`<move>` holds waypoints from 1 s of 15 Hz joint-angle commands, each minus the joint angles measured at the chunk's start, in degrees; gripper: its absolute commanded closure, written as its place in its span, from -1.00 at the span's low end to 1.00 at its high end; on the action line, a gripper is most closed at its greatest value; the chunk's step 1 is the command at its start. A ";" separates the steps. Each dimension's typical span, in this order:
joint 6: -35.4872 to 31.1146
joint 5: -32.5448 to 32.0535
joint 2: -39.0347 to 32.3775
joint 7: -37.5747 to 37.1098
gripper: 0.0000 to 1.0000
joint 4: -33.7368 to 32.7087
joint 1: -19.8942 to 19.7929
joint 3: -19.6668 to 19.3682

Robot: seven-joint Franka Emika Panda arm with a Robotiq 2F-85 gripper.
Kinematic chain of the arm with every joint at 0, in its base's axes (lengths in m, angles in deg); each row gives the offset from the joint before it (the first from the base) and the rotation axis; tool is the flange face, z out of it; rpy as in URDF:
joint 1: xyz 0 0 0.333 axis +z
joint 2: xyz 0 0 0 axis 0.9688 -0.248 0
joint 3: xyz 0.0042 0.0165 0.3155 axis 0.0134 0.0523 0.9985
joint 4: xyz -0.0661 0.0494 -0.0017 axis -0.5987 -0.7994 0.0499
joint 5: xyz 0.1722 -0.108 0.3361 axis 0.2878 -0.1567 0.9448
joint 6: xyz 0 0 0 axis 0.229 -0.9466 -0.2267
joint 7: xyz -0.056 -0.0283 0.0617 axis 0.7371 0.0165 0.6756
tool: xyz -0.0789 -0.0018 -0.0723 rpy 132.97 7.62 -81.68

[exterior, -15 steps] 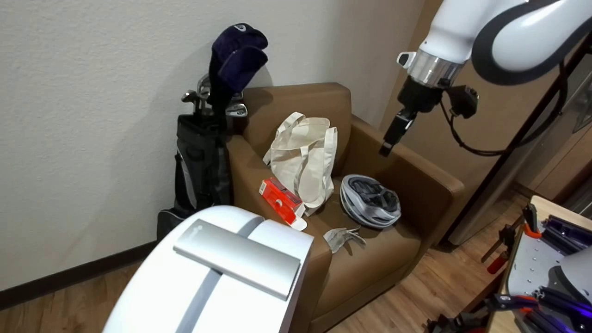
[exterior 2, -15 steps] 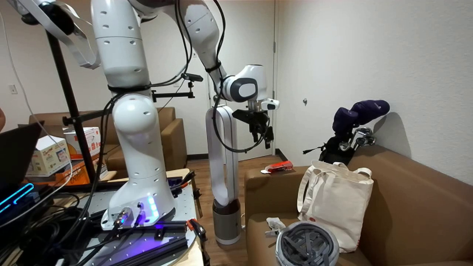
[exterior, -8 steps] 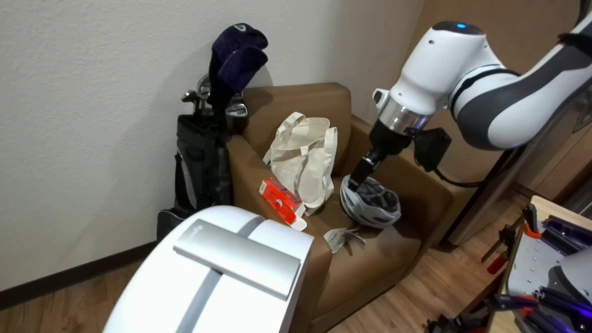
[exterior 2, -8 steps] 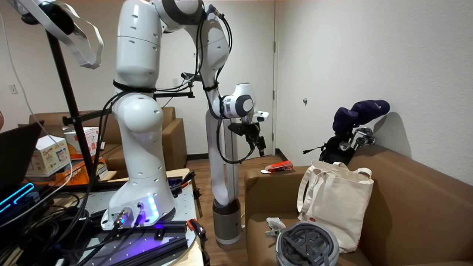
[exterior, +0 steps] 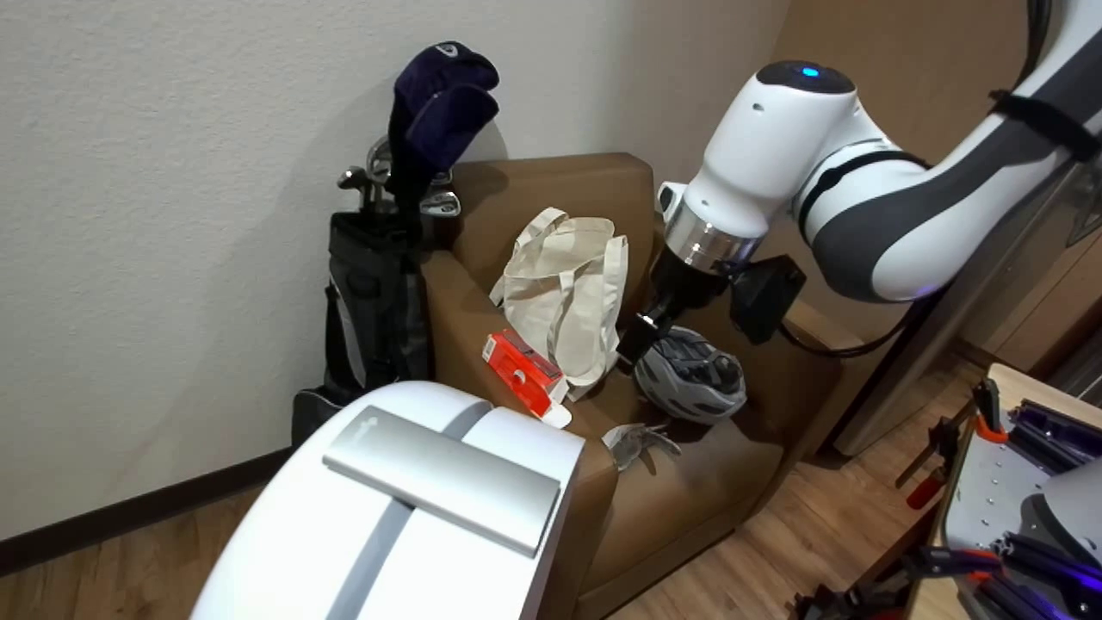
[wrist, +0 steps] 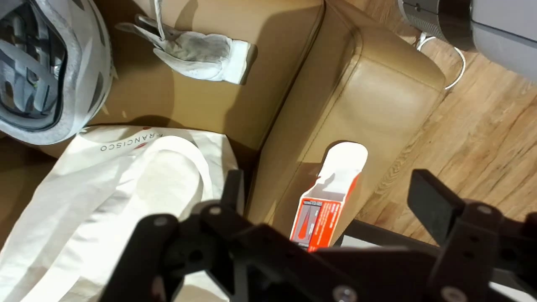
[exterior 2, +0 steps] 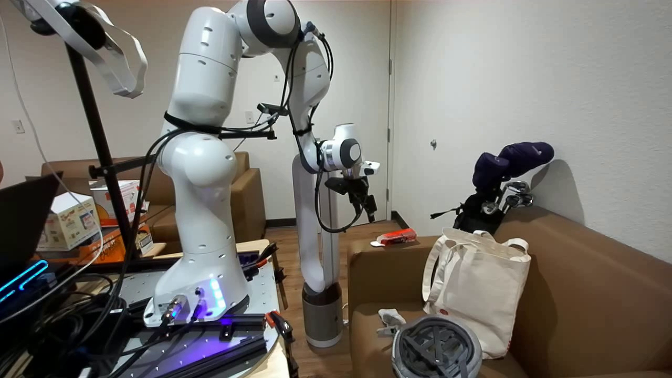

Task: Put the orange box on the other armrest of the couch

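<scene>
Both fingers of the gripper point(wrist: 327, 188) are spread wide, holding nothing. Below them, not touching, the orange box point(wrist: 317, 220) lies on the near armrest point(wrist: 386, 113), seen between the fingers in the wrist view. Its long way runs mostly across the line from finger to finger, so I think they can pinch its long sides. It looks like thin card with a white flap sticking out, so it may squash. To one side of the gripper is a soft, wrinkly cloth bag point(wrist: 121, 184). Farther that way sits a hard, round helmet point(exterior: 689, 379), and past it the other armrest point(exterior: 796, 379) of the smooth, brown couch point(exterior: 689, 499).
</scene>
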 commanded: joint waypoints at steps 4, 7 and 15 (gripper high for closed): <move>20.70 7.72 -3.84 4.20 -1.00 -15.65 -1.30 4.89; 29.27 6.91 -7.46 5.52 -1.00 -23.80 -1.31 5.99; 32.43 13.50 -19.52 22.23 -1.00 -37.23 -5.05 9.42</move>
